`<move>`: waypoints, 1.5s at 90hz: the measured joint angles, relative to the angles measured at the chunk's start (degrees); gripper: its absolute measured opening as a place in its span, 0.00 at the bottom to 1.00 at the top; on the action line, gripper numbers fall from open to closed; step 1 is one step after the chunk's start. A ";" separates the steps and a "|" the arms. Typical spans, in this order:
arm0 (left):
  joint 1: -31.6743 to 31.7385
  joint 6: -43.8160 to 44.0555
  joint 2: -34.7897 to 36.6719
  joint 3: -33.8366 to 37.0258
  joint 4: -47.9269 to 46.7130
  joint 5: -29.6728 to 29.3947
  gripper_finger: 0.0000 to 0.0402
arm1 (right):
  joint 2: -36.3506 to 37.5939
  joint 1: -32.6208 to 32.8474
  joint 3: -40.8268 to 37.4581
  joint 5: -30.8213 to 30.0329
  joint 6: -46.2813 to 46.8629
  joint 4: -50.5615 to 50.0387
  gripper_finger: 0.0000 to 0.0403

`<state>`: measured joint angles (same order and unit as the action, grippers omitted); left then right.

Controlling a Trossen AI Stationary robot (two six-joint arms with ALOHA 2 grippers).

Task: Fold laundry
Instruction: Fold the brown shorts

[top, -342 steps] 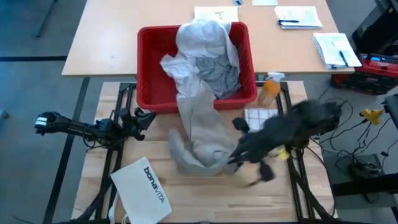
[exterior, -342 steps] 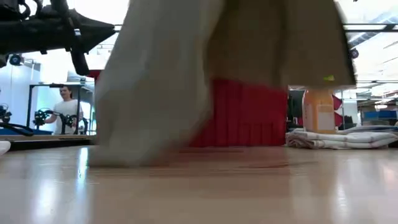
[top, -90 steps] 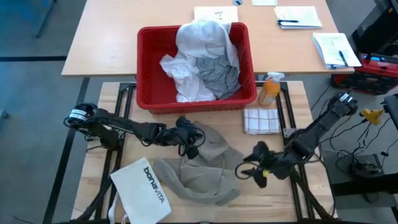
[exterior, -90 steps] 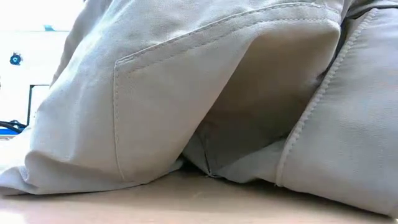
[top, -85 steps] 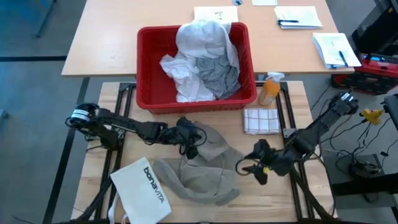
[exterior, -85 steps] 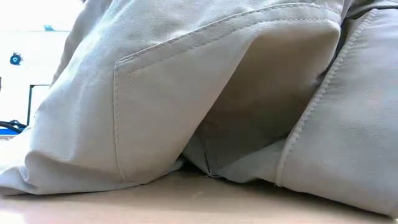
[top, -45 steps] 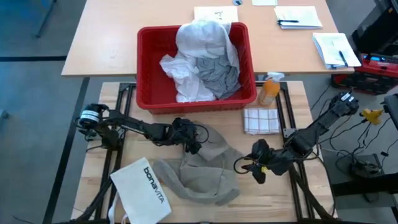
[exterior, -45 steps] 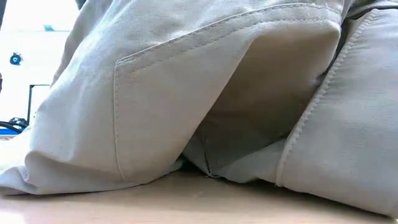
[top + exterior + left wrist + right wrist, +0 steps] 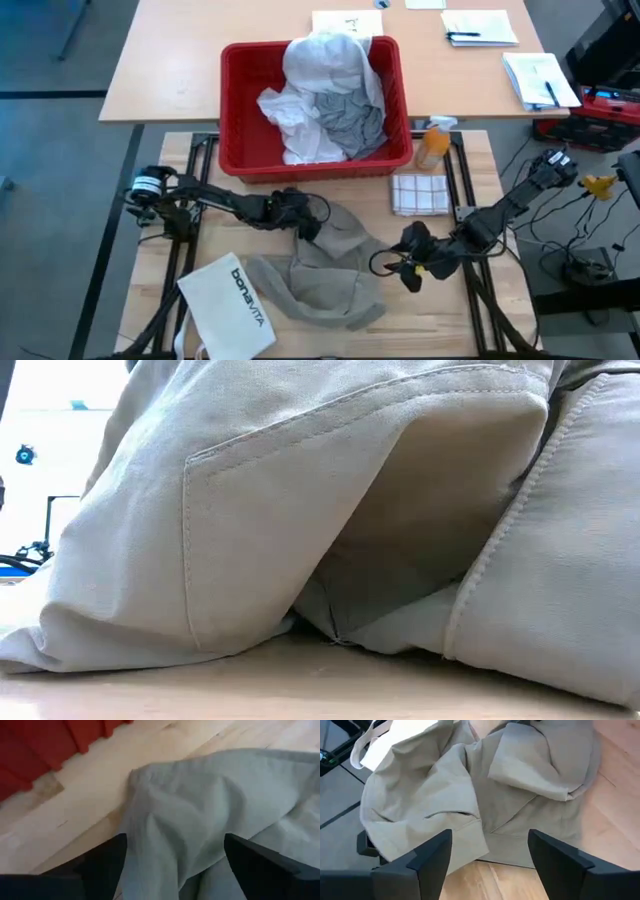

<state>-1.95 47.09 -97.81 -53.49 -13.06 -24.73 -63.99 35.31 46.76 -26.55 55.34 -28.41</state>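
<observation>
Red basket (image 9: 236, 110) holds the white shirt (image 9: 322, 62) and grey T-shirt (image 9: 350, 122). Just in front of it sprawls the khaki piece (image 9: 325, 270); left gripper (image 9: 305, 222) and right gripper (image 9: 392, 268) flank it, fingers spread. Beside it, a bag (image 9: 228, 307) reads "bonavita".

Khaki-tan garment (image 9: 325, 272) crumpled on wooden table — seams and pocket showing; grey T-shirt (image 9: 350, 122) and white shirt (image 9: 322, 62) heaped in red bin.
</observation>
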 joint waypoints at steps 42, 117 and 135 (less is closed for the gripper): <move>2.47 0.05 -1.54 0.39 -7.22 3.55 0.09 | 0.00 -0.61 -0.04 -0.01 -0.82 -0.03 0.51; -2.71 18.87 22.13 0.75 -25.85 0.23 0.00 | -3.65 -11.67 -17.29 -1.39 -27.80 32.95 0.21; -7.39 23.91 19.50 0.80 -24.66 3.03 0.00 | -12.08 -25.17 -16.11 11.24 -32.61 40.09 0.02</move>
<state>-9.34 70.99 -78.31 -52.70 -37.72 -21.69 -76.07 10.15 30.65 -15.31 22.74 11.68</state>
